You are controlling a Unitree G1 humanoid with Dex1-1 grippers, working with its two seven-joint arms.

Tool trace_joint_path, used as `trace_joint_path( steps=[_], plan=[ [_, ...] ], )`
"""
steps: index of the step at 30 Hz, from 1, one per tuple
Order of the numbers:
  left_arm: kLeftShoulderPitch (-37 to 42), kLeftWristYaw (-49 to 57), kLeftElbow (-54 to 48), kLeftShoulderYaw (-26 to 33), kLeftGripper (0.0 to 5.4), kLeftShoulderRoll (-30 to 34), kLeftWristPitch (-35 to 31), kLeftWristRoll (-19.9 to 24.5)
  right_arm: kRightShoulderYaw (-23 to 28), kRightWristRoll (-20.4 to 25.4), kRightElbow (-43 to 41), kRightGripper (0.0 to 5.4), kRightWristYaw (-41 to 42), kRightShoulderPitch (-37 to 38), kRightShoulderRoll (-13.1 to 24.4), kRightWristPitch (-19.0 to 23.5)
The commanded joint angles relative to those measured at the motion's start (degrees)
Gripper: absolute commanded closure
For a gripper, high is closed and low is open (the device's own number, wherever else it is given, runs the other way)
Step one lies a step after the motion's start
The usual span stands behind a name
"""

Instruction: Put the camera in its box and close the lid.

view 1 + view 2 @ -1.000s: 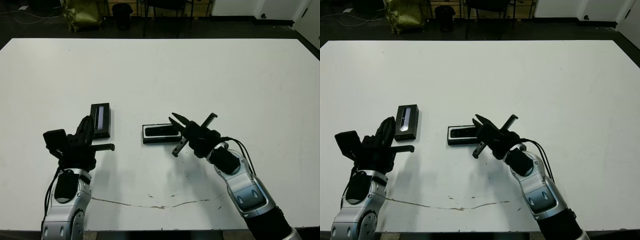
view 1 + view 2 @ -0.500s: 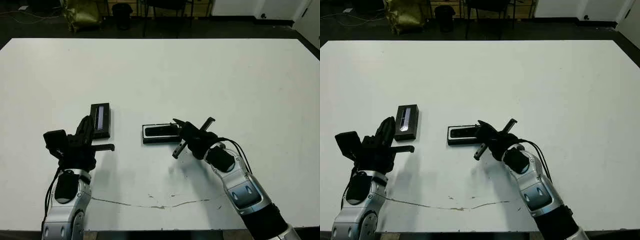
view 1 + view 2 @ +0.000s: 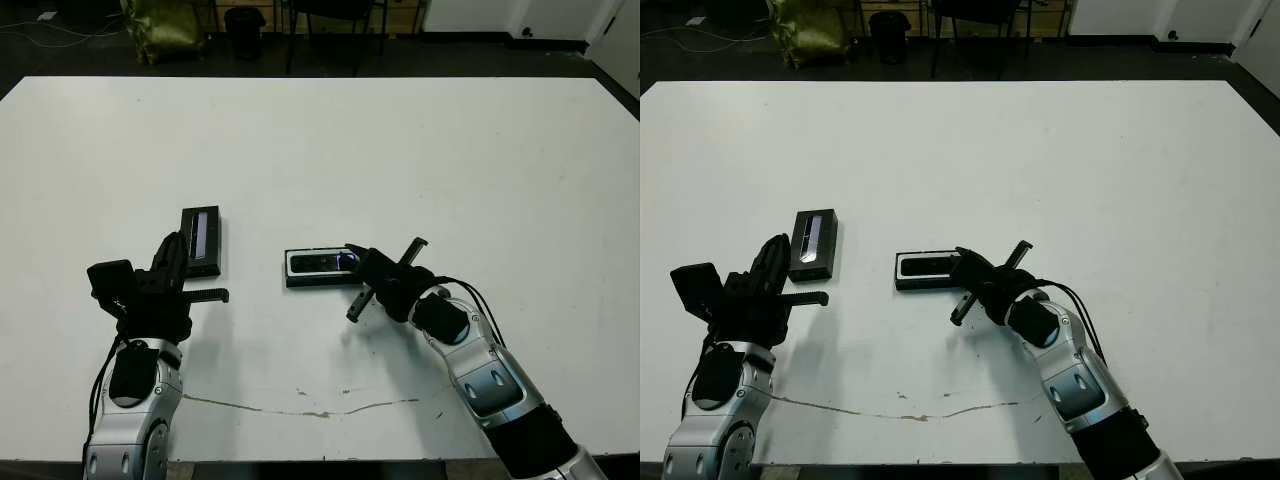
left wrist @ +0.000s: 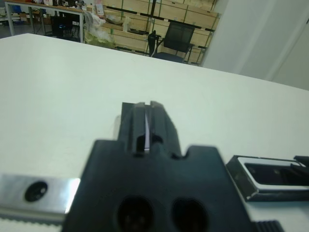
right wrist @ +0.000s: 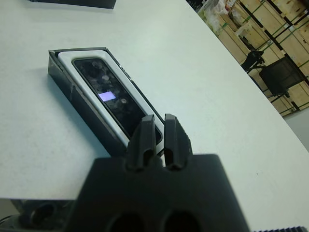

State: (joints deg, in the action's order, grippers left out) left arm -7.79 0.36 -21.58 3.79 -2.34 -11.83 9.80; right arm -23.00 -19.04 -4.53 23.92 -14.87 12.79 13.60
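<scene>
No brand, label or writing is showing clearly enough to read on any of the things here; the one mark on offer is a small bluish-white square glowing on the slim black bar-shaped camera. That camera is lying flat inside the shallow black rectangular box with the white lining, filling the tray almost end to end, and the box is sitting uncovered near the middle of the white desk. The right tool is hovering right at the box's near end, and in its wrist view its two black fingers are pressed close together with only a thin slit between them, pinching nothing; whether the tips are actually touching the box's rim cannot be told. Over on the left, the flat black rectangular lid with the pale grey glossy strip is lying on the desk, well apart from the box. The left tool is hanging just beside the lid's near end, fingers closed together, reaching up along the lid, gripping nothing. A thin dark crack-like line is running across the desk's near edge.
</scene>
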Motion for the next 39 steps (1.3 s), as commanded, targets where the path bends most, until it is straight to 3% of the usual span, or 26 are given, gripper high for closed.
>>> trace_joint_path(
  steps=[1, 7, 15, 20, 23, 32, 37, 39],
  plan=[
    [-0.9, 0.0, 1.1, 0.3, 5.4, 0.2, 0.0, -0.1, -0.5, -0.5, 0.5, 5.37, 1.0, 0.5, 0.9, 1.6],
    [-0.9, 0.0, 1.1, 0.4, 5.4, 0.0, -0.2, 0.4, 1.1, 1.2, -0.5, 5.37, -0.7, 1.6, -0.3, 0.0],
    [-1.0, -0.5, 1.7, 0.2, 5.4, 0.4, 0.9, 0.1, 9.5, 7.2, -1.4, 5.37, -15.0, 4.7, -8.8, -10.2],
    [-1.0, -0.5, 1.6, 0.5, 5.4, 0.2, 0.6, 0.6, 13.5, 8.8, 0.1, 5.37, -20.8, 4.2, -11.1, -17.2],
    [-1.2, -0.5, 1.8, 0.4, 5.4, 0.4, 1.0, 0.2, 17.0, 13.9, -0.4, 5.37, -20.8, 3.9, -12.3, -17.8],
    [-1.3, 0.0, 1.5, 0.2, 5.4, 0.1, 0.5, -0.5, 20.6, 17.7, -6.6, 5.37, -20.7, 10.0, -11.8, -13.4],
    [-1.5, 0.4, 0.7, 0.0, 5.4, 0.0, -0.5, -0.7, 22.1, 23.4, -5.8, 5.37, -18.1, 14.8, -12.6, -18.0],
    [-1.6, 0.5, 0.7, -0.2, 5.4, 0.2, -0.4, -1.3, 22.3, 24.4, -6.9, 5.37, -18.0, 16.8, -12.7, -17.9]
  ],
)
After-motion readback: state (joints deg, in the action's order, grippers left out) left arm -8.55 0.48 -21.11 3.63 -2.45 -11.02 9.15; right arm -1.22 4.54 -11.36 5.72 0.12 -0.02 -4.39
